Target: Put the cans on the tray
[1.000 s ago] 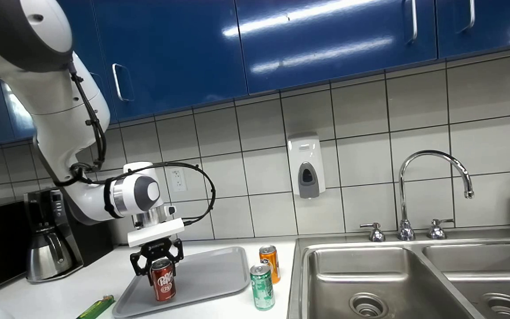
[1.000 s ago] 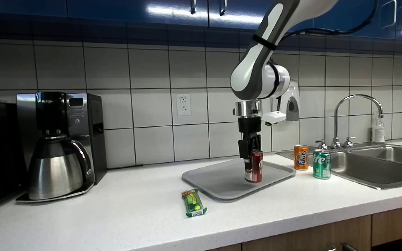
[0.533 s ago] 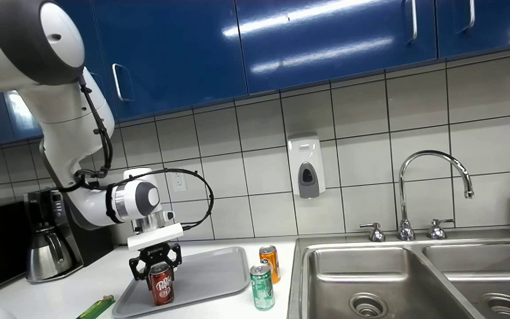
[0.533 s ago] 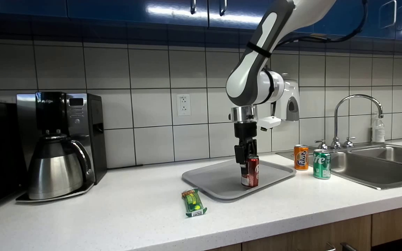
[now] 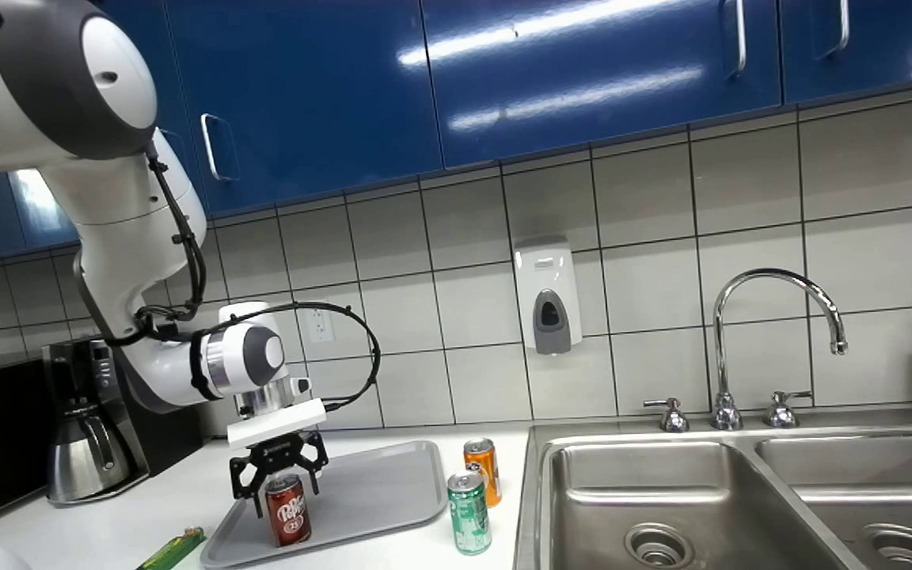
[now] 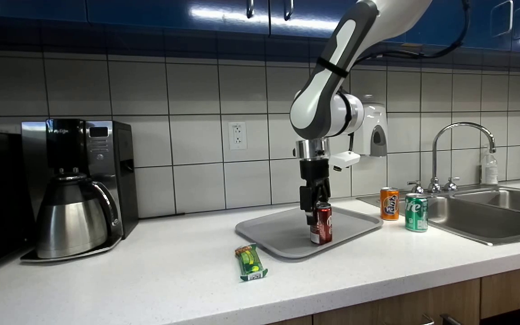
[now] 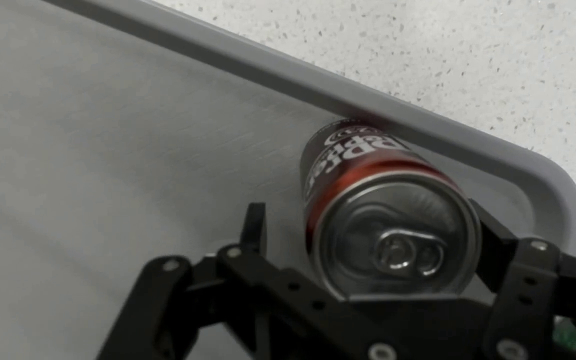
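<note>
The dark red can (image 5: 288, 511) stands upright on the grey tray (image 5: 381, 483), close to its rim in the wrist view. My gripper (image 5: 286, 496) straddles it from above with spread fingers. In the wrist view a gap shows between the can (image 7: 353, 165) and the left finger (image 7: 254, 225); the right finger (image 7: 493, 245) is right beside the can, and whether they touch I cannot tell. The green can (image 6: 416, 213) and the orange can (image 6: 389, 204) stand upright on the counter just off the tray's end, near the sink.
A green snack packet (image 6: 251, 262) lies on the counter in front of the tray. The coffee maker (image 6: 79, 194) stands at the far end. The steel sink (image 5: 638, 514) with its tall faucet (image 5: 773, 273) adjoins the counter beyond the cans.
The gripper lowered the dark red can onto the tray, shifting a little toward the coffee maker. Its fingers then spread apart and let go of the can.
</note>
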Controlling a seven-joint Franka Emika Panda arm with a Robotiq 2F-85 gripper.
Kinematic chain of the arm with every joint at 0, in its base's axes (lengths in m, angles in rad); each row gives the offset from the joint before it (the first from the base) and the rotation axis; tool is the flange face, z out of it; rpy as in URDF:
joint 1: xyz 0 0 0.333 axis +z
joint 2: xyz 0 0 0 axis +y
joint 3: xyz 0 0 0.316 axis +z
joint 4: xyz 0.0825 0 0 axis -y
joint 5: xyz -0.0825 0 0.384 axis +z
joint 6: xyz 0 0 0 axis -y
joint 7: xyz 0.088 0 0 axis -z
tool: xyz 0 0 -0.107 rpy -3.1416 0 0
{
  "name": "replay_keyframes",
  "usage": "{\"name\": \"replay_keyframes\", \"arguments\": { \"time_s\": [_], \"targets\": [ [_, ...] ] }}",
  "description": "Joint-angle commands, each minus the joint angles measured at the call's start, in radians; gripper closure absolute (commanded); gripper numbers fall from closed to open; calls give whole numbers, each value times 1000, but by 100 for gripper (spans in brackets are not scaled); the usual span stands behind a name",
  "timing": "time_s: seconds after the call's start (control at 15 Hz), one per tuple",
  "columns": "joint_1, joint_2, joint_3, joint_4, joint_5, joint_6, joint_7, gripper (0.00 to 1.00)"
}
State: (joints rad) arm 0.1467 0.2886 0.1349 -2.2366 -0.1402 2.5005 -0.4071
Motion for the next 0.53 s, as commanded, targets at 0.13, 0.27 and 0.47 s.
{"name": "replay_keyframes", "arguments": {
  "time_s": [0.13, 0.27, 0.47],
  "targets": [
    [-7, -20, 11, 15, -22, -23, 34, 0],
    [-13, -38, 15, 8, -10, -19, 21, 0],
    [-20, -70, 20, -6, 8, -15, 4, 0]
  ]
}}
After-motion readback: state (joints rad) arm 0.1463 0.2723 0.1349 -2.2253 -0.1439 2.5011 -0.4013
